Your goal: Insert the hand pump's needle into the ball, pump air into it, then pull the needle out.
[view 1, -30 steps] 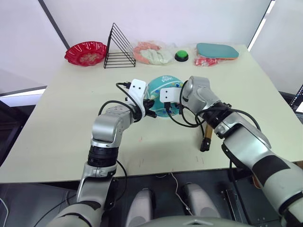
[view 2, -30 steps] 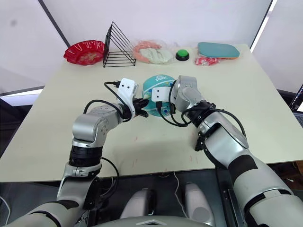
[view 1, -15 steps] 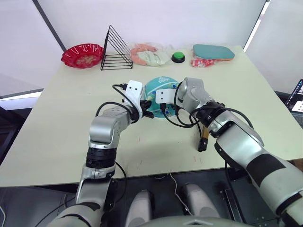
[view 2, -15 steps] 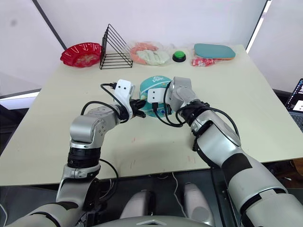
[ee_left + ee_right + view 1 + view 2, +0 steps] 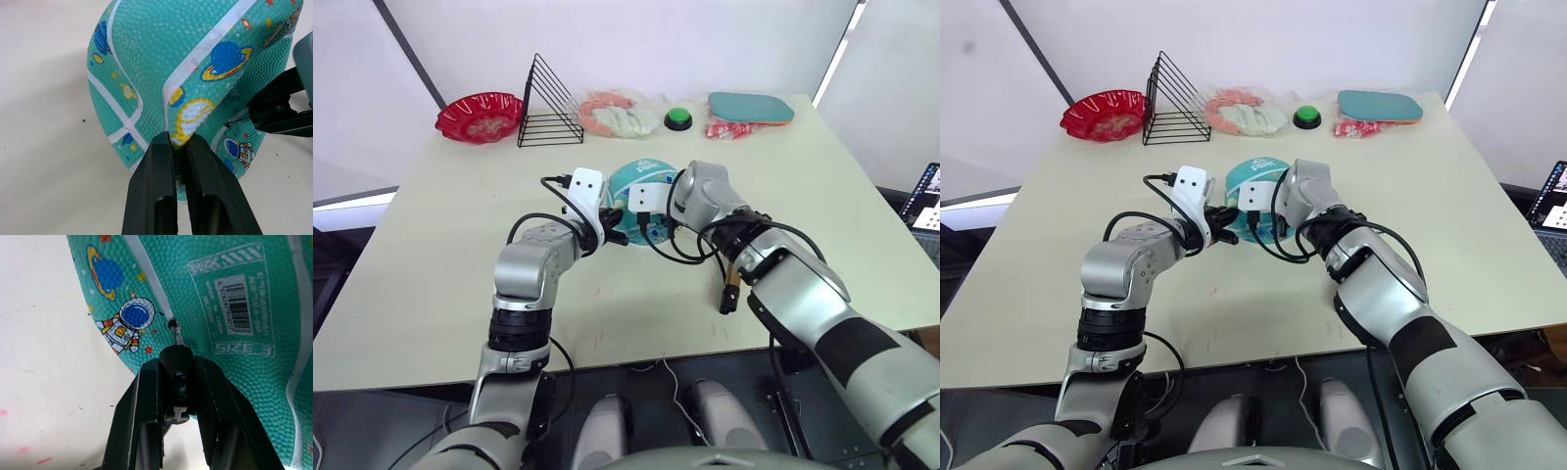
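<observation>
The teal-blue ball [image 5: 642,178] with white bands lies at mid-table, partly slack. My left gripper [image 5: 177,145] is shut on a raised fold of its skin, on the ball's left side. My right gripper [image 5: 176,364] is shut on the small black fitting [image 5: 176,356] of the needle [image 5: 174,335]. The thin pin's tip sits at the ball's valve hole [image 5: 172,324], beside an astronaut print and the barcode label [image 5: 238,303]. How deep the pin sits I cannot tell. The gold hand pump [image 5: 732,278] lies on the table under my right forearm.
Along the table's far edge stand a red bowl [image 5: 480,115], a black wire rack [image 5: 548,104], a plastic bag of items [image 5: 615,113], a green button [image 5: 678,119], a red packet [image 5: 722,128] and a teal paddle [image 5: 750,106]. Black cables loop around both wrists.
The camera has shifted a little. Both grippers stay at the ball with the same holds; no move of the things shows.
</observation>
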